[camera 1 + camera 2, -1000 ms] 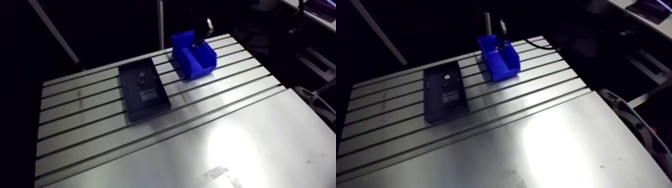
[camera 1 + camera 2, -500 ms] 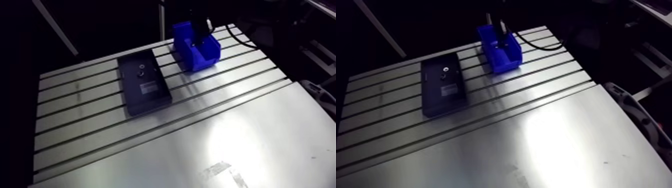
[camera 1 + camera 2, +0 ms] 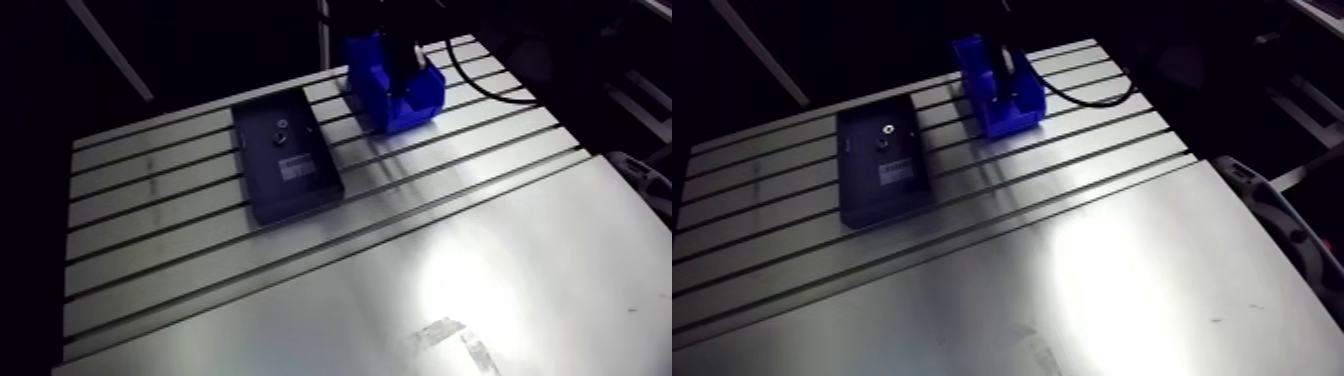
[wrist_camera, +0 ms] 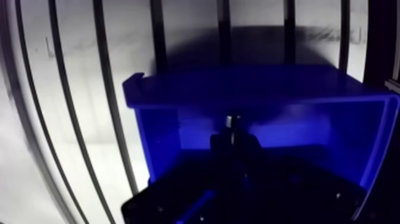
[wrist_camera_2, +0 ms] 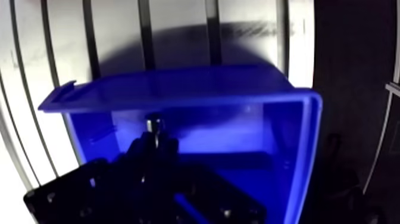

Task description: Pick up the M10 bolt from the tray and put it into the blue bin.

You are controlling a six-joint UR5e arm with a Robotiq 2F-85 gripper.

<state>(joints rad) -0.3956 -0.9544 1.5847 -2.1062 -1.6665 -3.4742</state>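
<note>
The blue bin point(image 3: 398, 88) stands at the far side of the slotted table, right of the black tray point(image 3: 285, 185). My gripper point(image 4: 233, 136) reaches down inside the bin point(image 4: 268, 89), its dark fingers shut on the M10 bolt point(image 4: 233, 121). The bolt's metal end sticks out past the fingertips in front of the bin's inner wall. In the arm view the gripper point(image 3: 401, 55) shows only as a dark shape over the bin.
The tray holds two small metal parts point(image 3: 281, 126) and a pale label point(image 3: 294, 168). The aluminium table point(image 3: 480, 260) has long slots across its far half and a smooth bright plate nearer the camera. A black cable point(image 3: 480, 85) lies right of the bin.
The gripper has moved from the bin's far edge to down inside the bin. The arm camera has shifted, so the tray and bin sit higher in the view.
</note>
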